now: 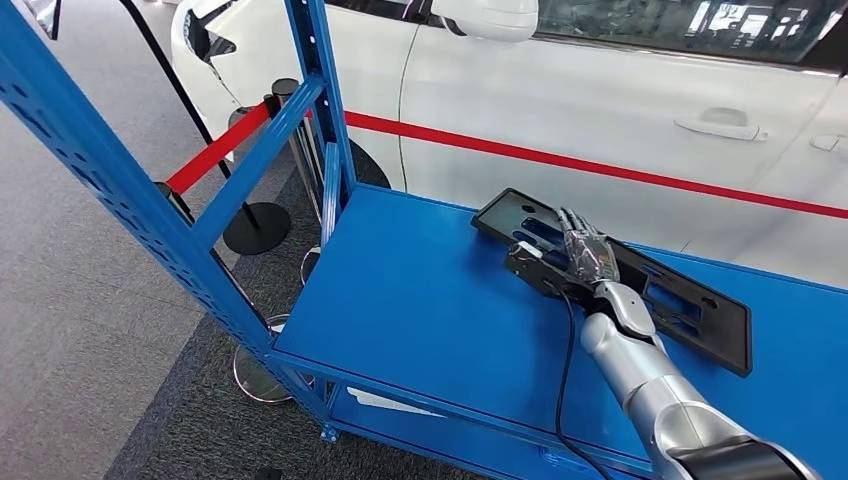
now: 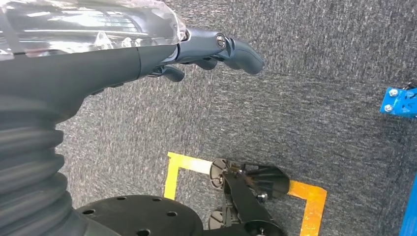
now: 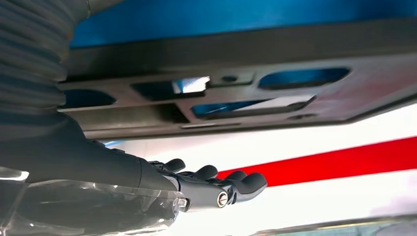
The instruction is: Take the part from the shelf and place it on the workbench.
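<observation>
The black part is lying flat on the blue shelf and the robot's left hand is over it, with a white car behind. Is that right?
Not quite. It is the right hand over the black part, as the head view shows. The part is also not flat: its left end is raised off the blue shelf, with a white car behind.

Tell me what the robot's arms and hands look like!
The right arm is shiny silver and round, made of chunky segments, with a thin black cable running beside it. The right hand has dark grey fingers under a clear plastic cover. Up close, the left hand has a grey ribbed sleeve like an accordion at the wrist, smooth dark fingers with a small silver screw, and the same see-through cover.
</observation>
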Robot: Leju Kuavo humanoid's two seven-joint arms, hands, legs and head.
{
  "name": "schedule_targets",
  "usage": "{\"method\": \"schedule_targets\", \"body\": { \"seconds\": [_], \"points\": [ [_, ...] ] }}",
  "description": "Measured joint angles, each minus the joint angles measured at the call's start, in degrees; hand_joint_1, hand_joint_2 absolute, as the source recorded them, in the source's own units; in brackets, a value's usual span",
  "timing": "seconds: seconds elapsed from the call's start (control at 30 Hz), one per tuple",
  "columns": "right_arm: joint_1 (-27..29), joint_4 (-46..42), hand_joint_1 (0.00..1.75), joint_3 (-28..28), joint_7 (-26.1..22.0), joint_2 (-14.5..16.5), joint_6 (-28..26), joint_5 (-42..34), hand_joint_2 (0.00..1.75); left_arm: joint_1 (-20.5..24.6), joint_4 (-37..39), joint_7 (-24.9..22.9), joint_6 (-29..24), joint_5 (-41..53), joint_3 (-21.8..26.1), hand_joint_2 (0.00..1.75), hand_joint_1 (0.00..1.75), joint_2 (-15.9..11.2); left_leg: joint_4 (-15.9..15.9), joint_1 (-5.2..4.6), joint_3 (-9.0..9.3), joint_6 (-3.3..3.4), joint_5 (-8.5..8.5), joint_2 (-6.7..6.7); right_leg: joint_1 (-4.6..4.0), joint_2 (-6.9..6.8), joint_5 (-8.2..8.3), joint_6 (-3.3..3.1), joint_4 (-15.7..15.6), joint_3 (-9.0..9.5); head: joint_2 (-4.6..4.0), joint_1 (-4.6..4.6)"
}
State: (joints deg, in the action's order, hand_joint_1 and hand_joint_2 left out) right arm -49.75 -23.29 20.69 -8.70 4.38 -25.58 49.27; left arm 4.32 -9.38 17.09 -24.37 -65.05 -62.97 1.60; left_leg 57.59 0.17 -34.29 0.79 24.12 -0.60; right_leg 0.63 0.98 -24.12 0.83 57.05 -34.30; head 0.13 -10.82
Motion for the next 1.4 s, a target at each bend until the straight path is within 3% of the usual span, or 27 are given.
{"method": "schedule_targets", "body": {
  "seconds": [0.23,0.37,0.43,1.4],
  "points": [
    [1.12,-1.83,0.05,-1.92,-1.96,-1.85,-1.08,-0.63,1.75,-0.04,0.00,0.33,-0.01,-0.64,0.00,1.75,0.00,0.00,0.00,0.00,0.00,0.00,0.00,0.01,0.01,0.01,0.00,0.00,0.00,0.00,0.00,0.00],
    [1.38,-2.85,1.60,-2.39,-2.96,-2.45,-1.03,-0.79,1.75,-0.06,0.00,0.37,-0.01,-0.97,0.00,1.75,0.00,0.00,0.00,0.00,0.00,0.00,0.00,0.01,0.01,0.01,0.00,0.00,0.00,0.00,0.00,0.00],
    [1.53,-3.21,1.75,-2.46,-3.52,-2.59,-0.86,-0.97,1.75,-0.05,0.00,0.48,-0.01,-0.98,0.00,1.75,0.00,0.00,0.00,0.00,0.00,0.00,0.00,0.01,0.00,0.01,0.00,0.00,0.00,0.00,0.00,0.00],
    [0.43,-3.77,1.75,-2.62,-7.04,-2.87,-0.56,-3.03,1.75,-0.33,0.00,1.60,-0.33,-2.12,0.09,1.75,0.00,-0.01,0.00,0.02,0.02,0.00,0.00,0.01,-0.02,0.01,0.00,0.00,0.00,0.05,0.00,0.00]
  ]
}}
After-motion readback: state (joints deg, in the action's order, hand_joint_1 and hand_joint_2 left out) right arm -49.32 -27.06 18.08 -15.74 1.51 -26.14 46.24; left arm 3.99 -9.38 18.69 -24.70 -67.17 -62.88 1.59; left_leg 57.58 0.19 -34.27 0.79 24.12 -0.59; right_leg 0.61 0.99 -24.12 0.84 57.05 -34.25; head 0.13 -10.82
